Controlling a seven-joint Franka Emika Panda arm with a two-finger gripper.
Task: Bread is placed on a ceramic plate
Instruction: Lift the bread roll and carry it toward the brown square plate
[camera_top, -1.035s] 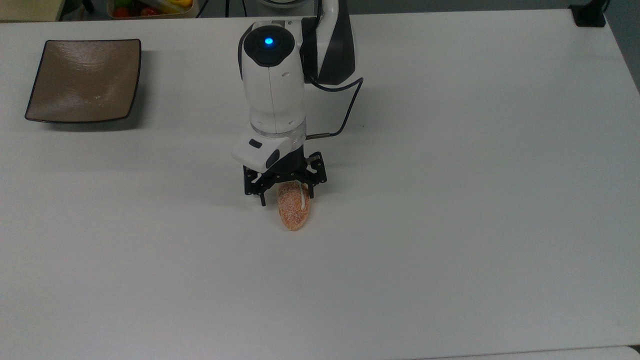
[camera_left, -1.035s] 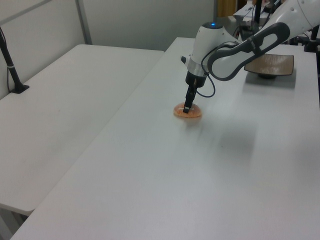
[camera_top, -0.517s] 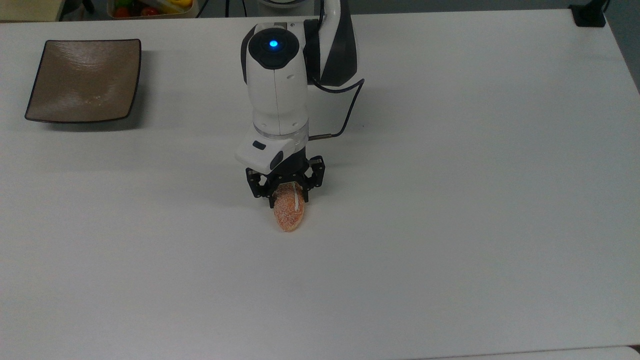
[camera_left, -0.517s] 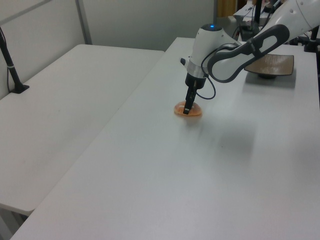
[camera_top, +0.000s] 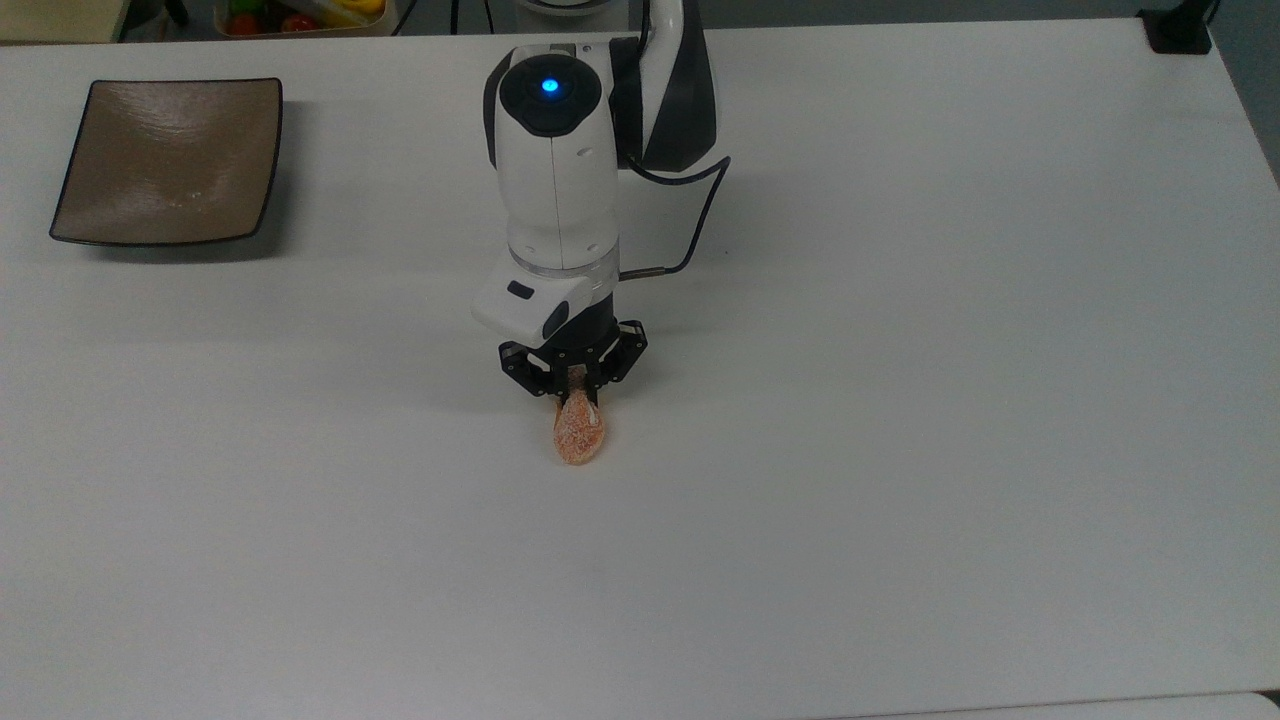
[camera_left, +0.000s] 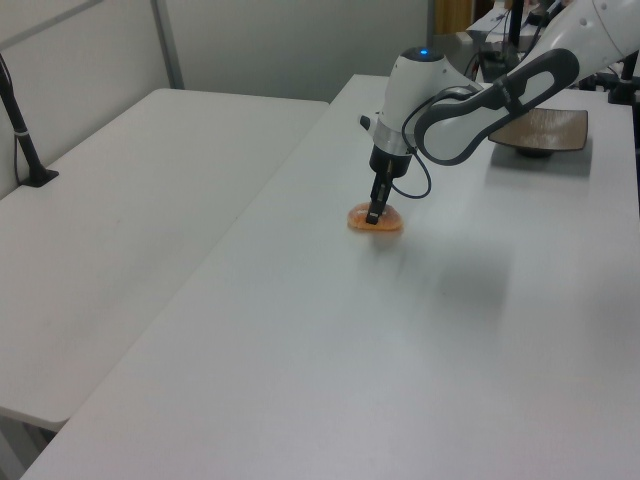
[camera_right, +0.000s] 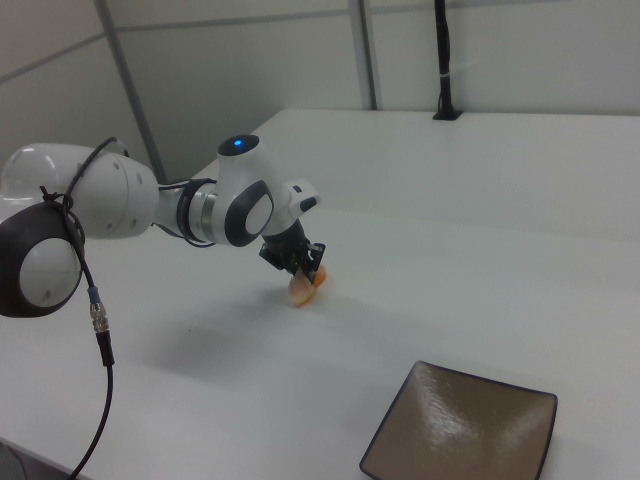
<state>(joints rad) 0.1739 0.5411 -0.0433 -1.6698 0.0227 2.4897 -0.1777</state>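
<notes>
The bread (camera_top: 578, 437), a small orange-brown speckled roll, sits mid-table, and my gripper (camera_top: 574, 388) is shut on its far end, squeezing it narrow. In the left view the bread (camera_left: 380, 220) lies low at the table surface with the gripper (camera_left: 372, 213) pointing straight down onto it. The right view shows the gripper (camera_right: 304, 270) pinching the bread (camera_right: 301, 290) from above. The ceramic plate (camera_top: 170, 160), square and brown with a dark rim, stands bare at the top view's far left, well apart from the arm. It also appears as the plate (camera_left: 545, 128) and the plate (camera_right: 460, 432).
A bin of colourful fruit (camera_top: 300, 15) sits beyond the table's far edge. A black post base (camera_top: 1178, 30) occupies the top view's upper right corner. A second white table (camera_left: 120, 220) adjoins on the left view's left. A cable (camera_top: 690, 220) loops off the wrist.
The fingers have closed in from wide apart onto the bread, squeezing its end narrower. The wrist shifted slightly; the bread stays at about the same spot.
</notes>
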